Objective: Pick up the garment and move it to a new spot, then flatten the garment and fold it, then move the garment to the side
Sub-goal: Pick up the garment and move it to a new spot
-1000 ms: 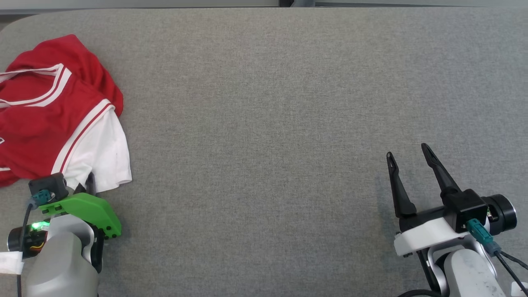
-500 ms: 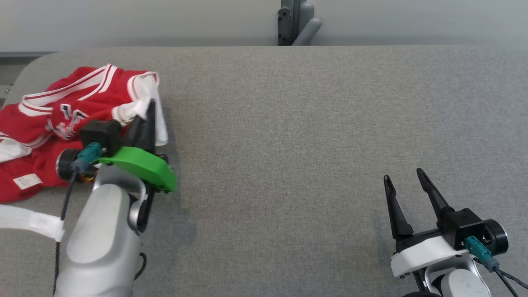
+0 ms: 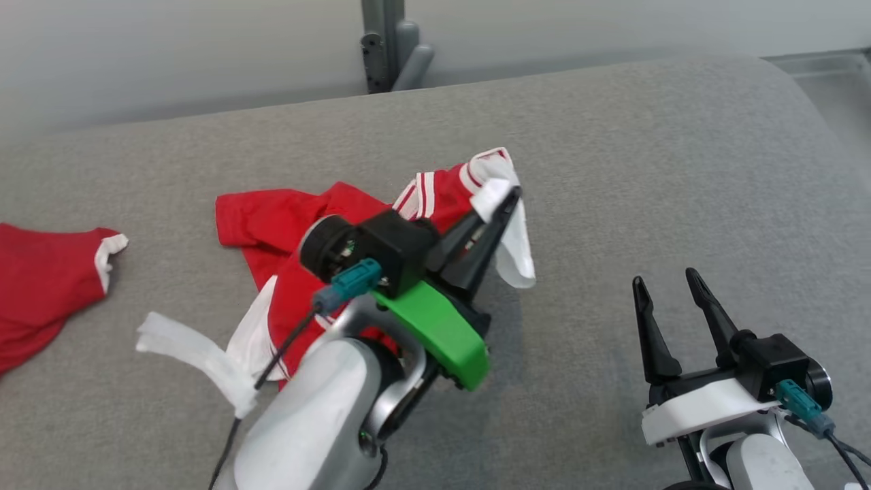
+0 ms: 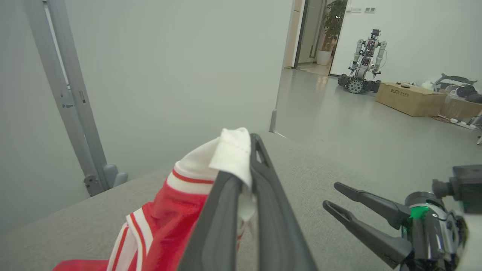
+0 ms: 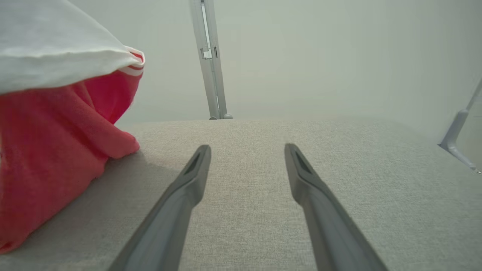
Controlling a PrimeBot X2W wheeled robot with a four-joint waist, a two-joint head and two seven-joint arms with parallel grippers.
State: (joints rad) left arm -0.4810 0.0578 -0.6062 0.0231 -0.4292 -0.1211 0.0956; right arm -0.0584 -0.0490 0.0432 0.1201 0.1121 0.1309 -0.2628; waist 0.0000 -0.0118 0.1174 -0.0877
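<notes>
**Head view:** my left end effector [image 3: 509,199], clamped on a white edge of the garment [image 3: 292,224], holds that edge raised near the middle of the grey worktop [image 3: 646,156]. The red cloth trails down and to the left onto the surface. My right end effector [image 3: 663,280] is at lower right, jaws wide apart and empty, well apart from the cloth. A red piece [image 3: 47,286] with a white cuff lies at the left edge. I cannot tell whether it belongs to the garment.

**Left wrist view:** the jaws are pressed together on a fold of white hem, with red-and-white stripes hanging below at left. The right end effector shows spread at lower right. In the room beyond stand another robot [image 4: 363,60] and a cardboard box [image 4: 410,99].

**Right wrist view:** my spread jaws point across the worktop toward a grey post [image 5: 211,60]. The garment hangs at left, white over red, its lower fold touching the surface.
</notes>
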